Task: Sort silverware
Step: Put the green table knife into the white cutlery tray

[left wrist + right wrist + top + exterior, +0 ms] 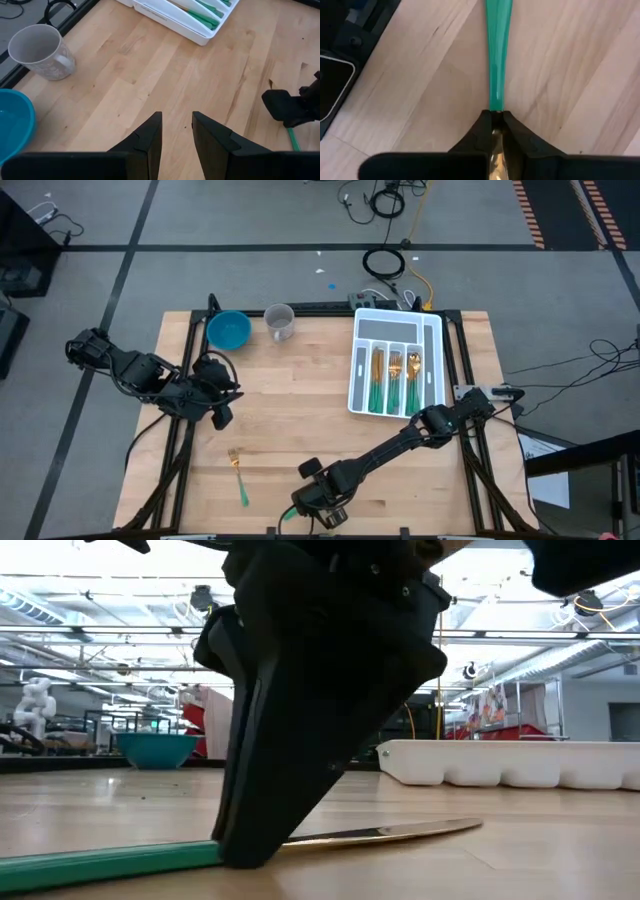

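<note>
Right wrist view: right pincer clamped tight on a knife; left pincer parted, empty.

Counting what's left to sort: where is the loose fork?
In the high view the fork lies alone on the table's front left, left of the right claw.

The right pincer is closed on a piece of silverware lying on the wooden counter, fingertips pinching where the teal-green handle meets the gold part
</note>
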